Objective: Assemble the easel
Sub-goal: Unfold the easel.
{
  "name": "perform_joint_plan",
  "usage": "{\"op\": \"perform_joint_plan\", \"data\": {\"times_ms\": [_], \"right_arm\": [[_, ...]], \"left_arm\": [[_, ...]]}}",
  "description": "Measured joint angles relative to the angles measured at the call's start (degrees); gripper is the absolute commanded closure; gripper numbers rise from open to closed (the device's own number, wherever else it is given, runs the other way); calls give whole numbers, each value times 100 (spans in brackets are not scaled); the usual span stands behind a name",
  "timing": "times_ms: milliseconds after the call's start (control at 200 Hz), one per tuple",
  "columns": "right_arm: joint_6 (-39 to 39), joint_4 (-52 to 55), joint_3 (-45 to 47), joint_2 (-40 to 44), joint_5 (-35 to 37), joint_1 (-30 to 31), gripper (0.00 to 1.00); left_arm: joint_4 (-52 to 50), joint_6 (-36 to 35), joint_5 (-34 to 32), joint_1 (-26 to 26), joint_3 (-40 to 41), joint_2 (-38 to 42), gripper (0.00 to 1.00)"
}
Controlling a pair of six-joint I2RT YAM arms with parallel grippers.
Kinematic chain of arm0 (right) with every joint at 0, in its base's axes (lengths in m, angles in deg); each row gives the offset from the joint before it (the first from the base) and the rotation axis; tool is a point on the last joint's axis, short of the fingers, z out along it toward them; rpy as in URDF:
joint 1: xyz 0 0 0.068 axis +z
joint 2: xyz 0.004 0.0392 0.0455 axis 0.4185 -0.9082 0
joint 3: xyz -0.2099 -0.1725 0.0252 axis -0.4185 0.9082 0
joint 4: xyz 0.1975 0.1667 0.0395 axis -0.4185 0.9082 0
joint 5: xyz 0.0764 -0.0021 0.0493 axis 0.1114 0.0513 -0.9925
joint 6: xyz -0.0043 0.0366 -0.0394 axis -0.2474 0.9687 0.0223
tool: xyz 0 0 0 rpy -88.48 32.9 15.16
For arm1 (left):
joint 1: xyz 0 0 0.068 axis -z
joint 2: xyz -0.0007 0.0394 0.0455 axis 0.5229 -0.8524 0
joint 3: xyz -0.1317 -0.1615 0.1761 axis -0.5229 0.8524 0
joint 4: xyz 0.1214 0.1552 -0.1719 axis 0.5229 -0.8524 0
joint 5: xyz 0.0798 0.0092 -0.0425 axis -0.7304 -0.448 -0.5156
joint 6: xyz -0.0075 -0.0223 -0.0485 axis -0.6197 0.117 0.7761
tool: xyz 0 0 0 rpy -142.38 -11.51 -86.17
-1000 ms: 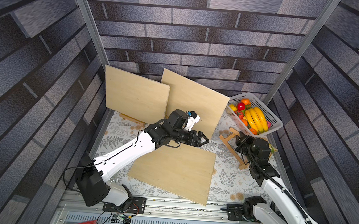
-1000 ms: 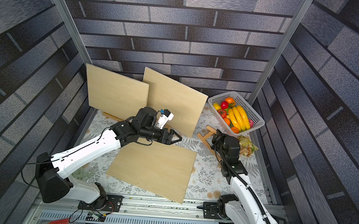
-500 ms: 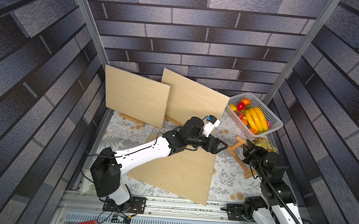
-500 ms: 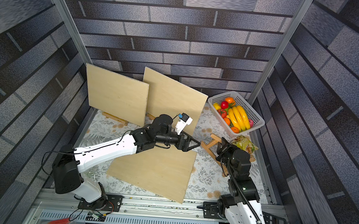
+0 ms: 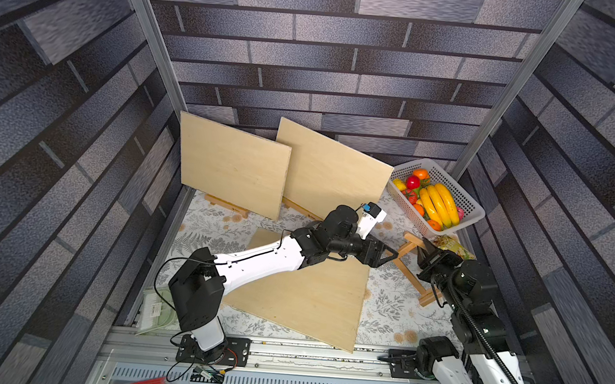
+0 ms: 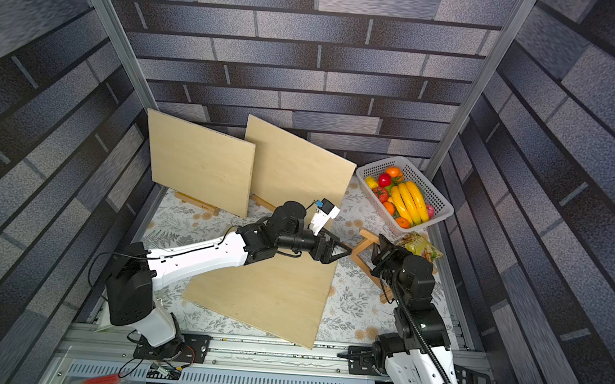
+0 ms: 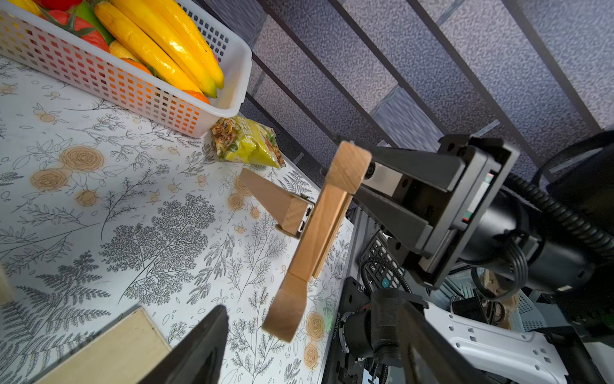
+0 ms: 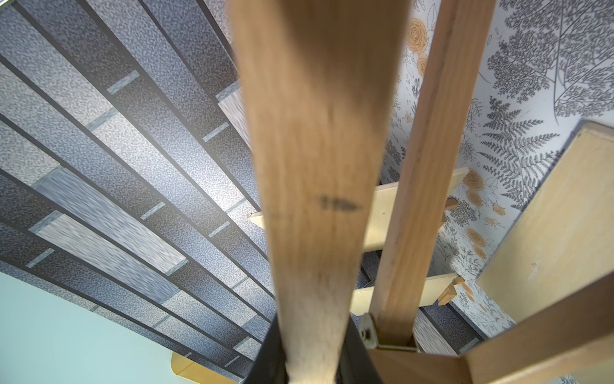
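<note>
Your left arm has reached rightward across the flat plywood board (image 5: pixel 309 298) since a second ago. The left gripper (image 5: pixel 388 254), which then hung over that board's far edge, now sits just beside the easel (image 7: pixel 319 232). Your right arm has raised its wrist a little, while the right gripper (image 7: pixel 360 181) keeps its hold on the easel's top.

The easel is pale, square-sectioned wood with end grain showing, thin flat cross slats and a rear leg hinged on a small metal bracket. It hangs tilted above the right side of the floral-printed desk (image 5: pixel 202 226), near the basket (image 7: pixel 133 83). The right fingers are pinched narrow on its top block.

The left fingers stand wide apart and hold nothing. In the left wrist view the blurred end of the front leg lies between them, and you cannot tell whether they touch it.

The basket is white perforated plastic, filled with glossy yellow bananas (image 7: pixel 159 40) and round red and orange fruit. A crinkled yellow-green snack packet (image 7: pixel 249 146) lies just beside it.

Two smooth boards (image 5: pixel 232 172) (image 5: pixel 333 180) lean upright on small stands at the back, unchanged.
</note>
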Motion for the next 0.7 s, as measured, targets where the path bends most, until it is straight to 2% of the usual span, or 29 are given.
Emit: {"op": "perform_joint_plan", "data": {"times_ms": [155, 376, 551, 696], "right_arm": [[0, -42, -7, -68, -98, 0, 100], [0, -133, -4, -22, -79, 0, 100], [0, -367, 35, -55, -74, 0, 100], [0, -503, 52, -92, -94, 0, 100]], "left_arm": [[269, 162, 72, 2, -13, -219, 37], [503, 221, 199, 2, 50, -319, 40], [682, 323, 238, 0, 229, -310, 59], [813, 417, 302, -22, 258, -310, 61]]}}
